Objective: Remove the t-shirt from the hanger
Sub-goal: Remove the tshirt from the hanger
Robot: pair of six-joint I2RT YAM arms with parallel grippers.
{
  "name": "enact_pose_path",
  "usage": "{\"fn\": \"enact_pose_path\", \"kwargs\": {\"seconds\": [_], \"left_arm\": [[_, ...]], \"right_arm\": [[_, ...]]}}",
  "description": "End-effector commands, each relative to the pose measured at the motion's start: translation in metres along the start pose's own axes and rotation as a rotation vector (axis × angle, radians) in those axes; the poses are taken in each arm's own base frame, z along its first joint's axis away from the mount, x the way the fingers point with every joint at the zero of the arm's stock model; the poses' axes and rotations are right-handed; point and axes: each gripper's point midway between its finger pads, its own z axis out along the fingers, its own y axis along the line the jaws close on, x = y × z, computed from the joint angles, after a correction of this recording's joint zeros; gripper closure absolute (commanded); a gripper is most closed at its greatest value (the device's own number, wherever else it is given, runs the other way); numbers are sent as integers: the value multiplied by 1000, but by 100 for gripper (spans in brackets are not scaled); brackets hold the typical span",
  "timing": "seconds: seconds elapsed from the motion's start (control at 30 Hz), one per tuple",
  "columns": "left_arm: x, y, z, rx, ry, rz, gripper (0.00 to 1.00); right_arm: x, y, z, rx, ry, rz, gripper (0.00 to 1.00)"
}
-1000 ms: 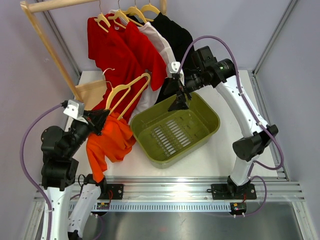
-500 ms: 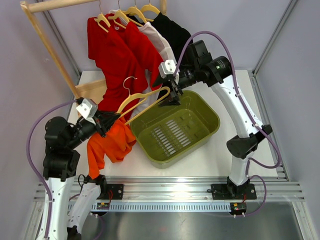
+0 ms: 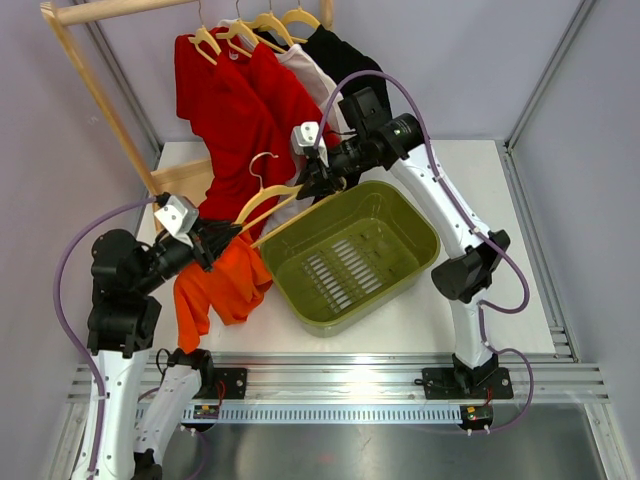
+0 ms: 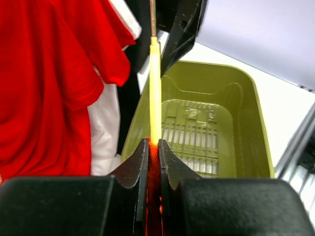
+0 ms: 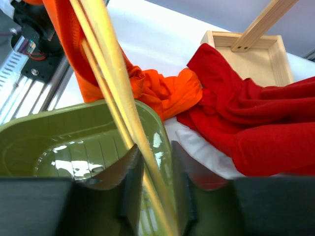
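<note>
Leftward goes the right gripper [image 3: 318,180] since 1 second back; it has left the far rim of the green basket [image 3: 421,236] and now sits over the wooden hanger [image 3: 268,197], just above centre of the top view; its 2 fingers have drawn inward in that time. From the right wrist they stand close on either side of the hanger's sloping arm, the finger at the left of that view against the wood; whether they truly bite I cannot tell (a sliver of gap may remain on the other side). The hanger has swung as well; its hook now points up toward the red shirts [image 3: 235,110] hanging at the upper left, and its lower end runs down to the left gripper [image 3: 217,239] at the left middle of the frame. That claw is pressed together on a fold of the orange t-shirt [image 3: 228,287]; in the left wrist view orange cloth fills the slit between its fingers and the hanger's pale arm rises straight from them. Most of the t-shirt lies bunched on the white table [image 3: 445,310], against the basket's left wall; 1 part trails toward the bottom edge.
</note>
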Motion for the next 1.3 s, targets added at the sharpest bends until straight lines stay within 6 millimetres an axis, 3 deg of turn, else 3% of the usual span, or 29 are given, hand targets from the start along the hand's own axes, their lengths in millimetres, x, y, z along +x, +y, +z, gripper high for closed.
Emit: {"fn": "enact_pose_path", "kwargs": {"seconds": [0.0, 0.1, 0.27, 0.3, 0.43, 0.5, 0.6, 0.73, 0.83, 0.97, 1.0, 1.2, 1.27], "left_arm": [[-29, 11, -6, -79, -85, 125, 100], [-23, 21, -9, -138, -78, 132, 100], [-10, 37, -15, -242, -64, 130, 100], [-10, 39, -17, -262, -66, 131, 95], [-3, 55, -26, -377, -64, 123, 52], [-1, 64, -32, -443, -68, 110, 41], [-1, 74, -40, -523, -74, 79, 33], [4, 82, -45, -583, -68, 29, 30], [10, 75, -36, -540, -72, -73, 24], [33, 67, -21, -476, -42, -238, 22], [37, 65, -18, -472, -42, -298, 14], [72, 66, -2, -471, 17, -541, 13], [74, 64, 5, -446, 6, -590, 13]], "right_arm": [[-18, -1, -8, 31, 1, -78, 77], [-13, -1, -13, 56, 39, -113, 100], [-15, -2, -38, 105, 72, -150, 100], [-14, -3, -43, 113, 78, -156, 100], [-2, 4, -66, 124, 185, -188, 100], [10, 14, -76, 110, 274, -185, 100], [24, 18, -87, 129, 364, -153, 100], [30, 10, -102, 214, 437, -144, 100], [29, 14, -99, 200, 428, -113, 100], [29, 13, -93, 221, 461, -64, 100], [28, 12, -91, 224, 458, -56, 100], [19, -4, -75, 317, 406, 67, 100], [17, -8, -69, 329, 383, 115, 100]]}}
